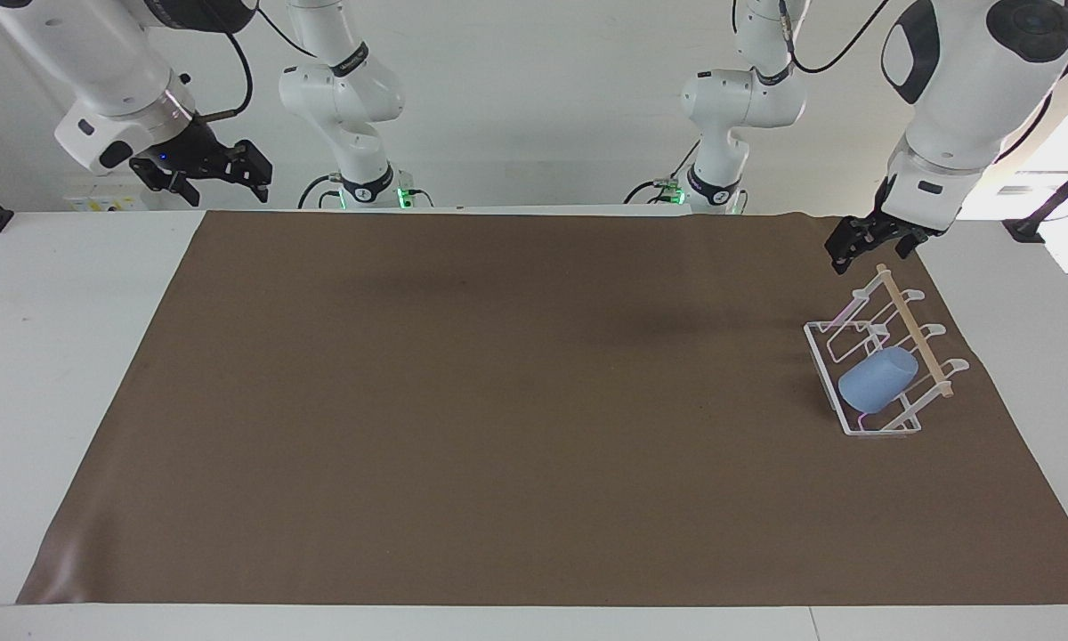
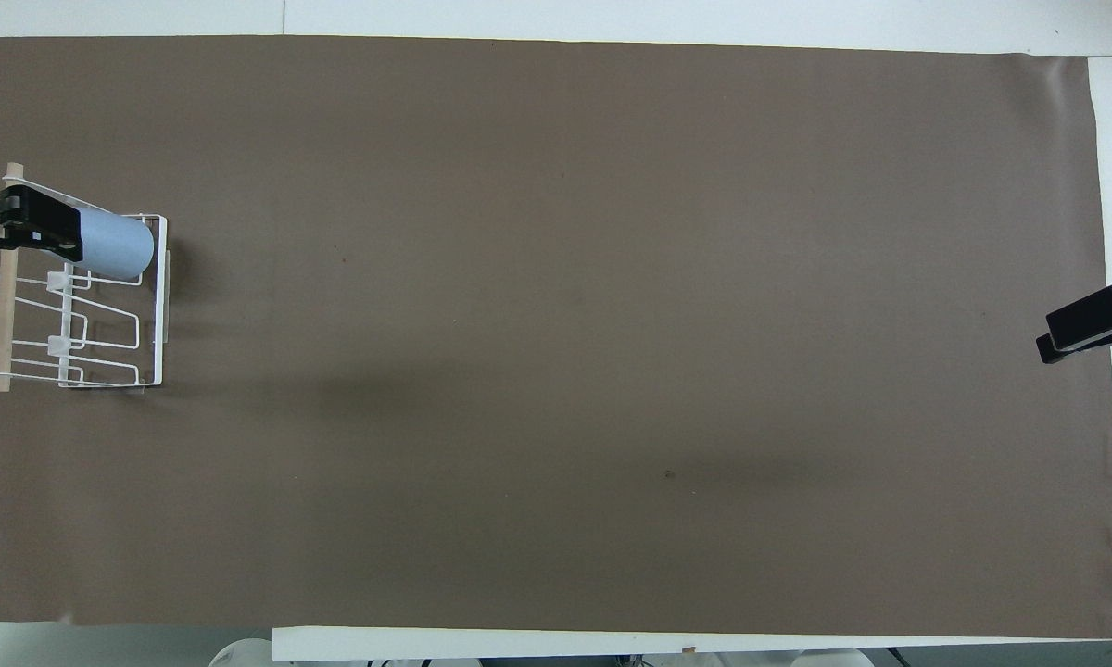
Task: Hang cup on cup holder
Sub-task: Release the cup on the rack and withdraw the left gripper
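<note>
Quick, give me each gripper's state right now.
Left gripper: open, holding nothing, raised over the cup holder.
Right gripper: open, holding nothing, waiting at its own end of the table.
</note>
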Controlling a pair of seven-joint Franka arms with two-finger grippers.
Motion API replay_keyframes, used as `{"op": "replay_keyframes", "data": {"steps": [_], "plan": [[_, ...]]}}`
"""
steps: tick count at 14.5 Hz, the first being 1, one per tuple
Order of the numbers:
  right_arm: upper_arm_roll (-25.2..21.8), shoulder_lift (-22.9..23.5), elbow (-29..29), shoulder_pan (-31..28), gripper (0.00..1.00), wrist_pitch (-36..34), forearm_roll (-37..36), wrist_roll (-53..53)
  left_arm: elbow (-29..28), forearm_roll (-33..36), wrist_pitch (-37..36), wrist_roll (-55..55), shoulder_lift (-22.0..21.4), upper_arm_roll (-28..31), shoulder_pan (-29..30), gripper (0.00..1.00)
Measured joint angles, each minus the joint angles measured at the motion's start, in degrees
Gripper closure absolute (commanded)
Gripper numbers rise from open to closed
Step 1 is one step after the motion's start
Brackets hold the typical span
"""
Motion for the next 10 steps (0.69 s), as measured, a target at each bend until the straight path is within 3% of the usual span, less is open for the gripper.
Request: {"op": "replay_keyframes", "data": {"steps": [3, 10], "plan": [[-0.1, 0.0, 0.0, -0.2, 0.01, 0.0, 0.0, 0.0, 0.0, -1.7, 0.0, 5.0, 0.0, 0.2, 3.9, 0.0], [-0.1, 0.0, -0.1, -0.5, 0.01, 0.0, 0.0, 0.0, 1.1, -5.3, 0.0, 0.2, 3.1, -0.9, 3.3, 0.0]]}}
